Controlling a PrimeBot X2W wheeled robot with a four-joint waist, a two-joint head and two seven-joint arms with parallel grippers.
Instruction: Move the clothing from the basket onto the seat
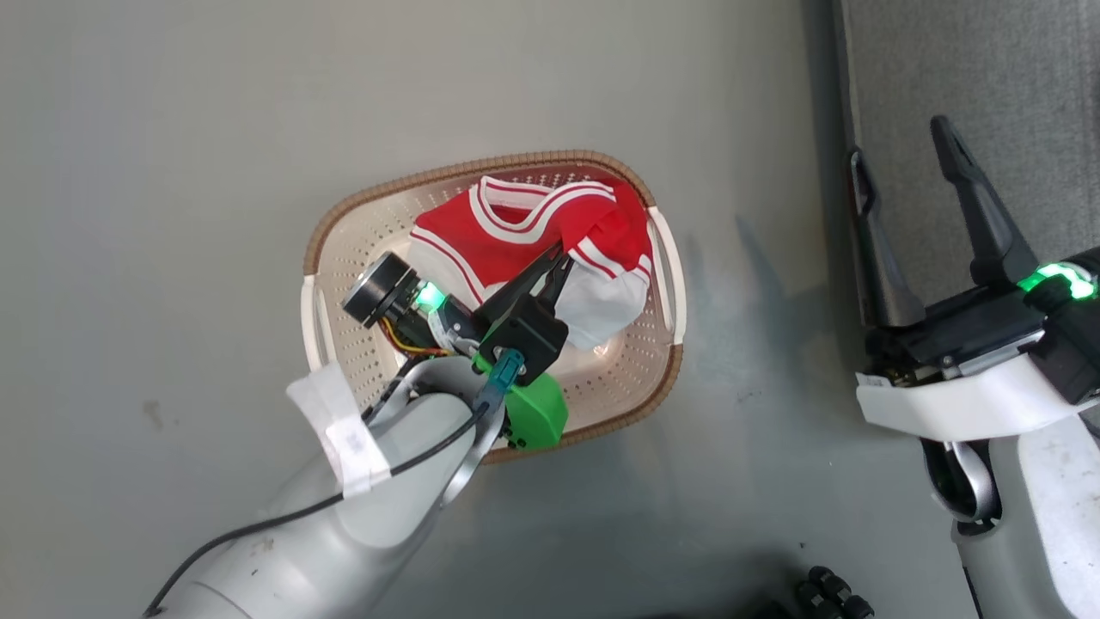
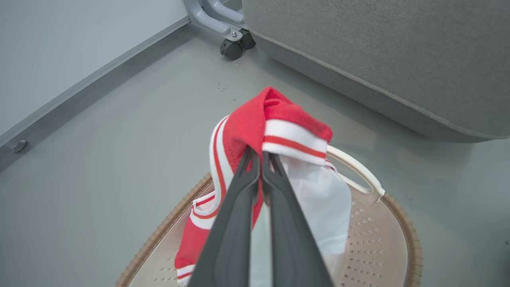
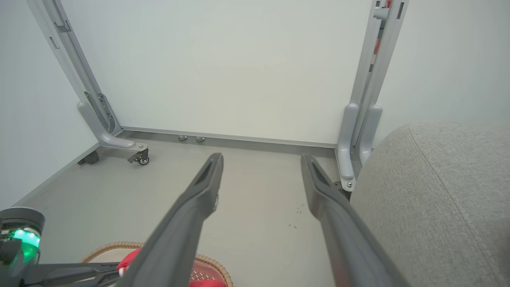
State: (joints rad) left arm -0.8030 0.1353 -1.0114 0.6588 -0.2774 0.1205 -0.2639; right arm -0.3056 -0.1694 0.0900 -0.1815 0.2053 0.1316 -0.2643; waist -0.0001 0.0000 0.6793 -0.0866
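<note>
The left gripper [image 1: 560, 254] was pinched tight on a fold of the clothing [image 1: 516, 241], jaws narrow with red cloth and a white band bunched over the tips, as the left wrist view showed at the gripper [image 2: 261, 153]. The clothing [image 2: 247, 127] peaked at that fold, and the rest, a white panel included, hung down into the basket [image 1: 361, 258], which stood on the floor [image 1: 172, 172] to the left of the seat [image 1: 971, 69] and apart from it. Whether one garment or several lay there could not be told. The step in hand looked like the lift out of the basket. To do it well, the pinch should stay firm, since only a small fold was caught and soft cloth slips. The rise should go straight up until the lowest hem clears the rim [image 2: 402, 215], lest trailing cloth snag and drag the light basket. Only then should the arm swing right, high enough to pass the seat [image 2: 378, 48] at its rounded edge, and let go well in from that edge. The right gripper [image 1: 898, 142] hung with jaws wide and empty over the seat's near edge, on the likely path, so it ought to give way or support the hanging part.
</note>
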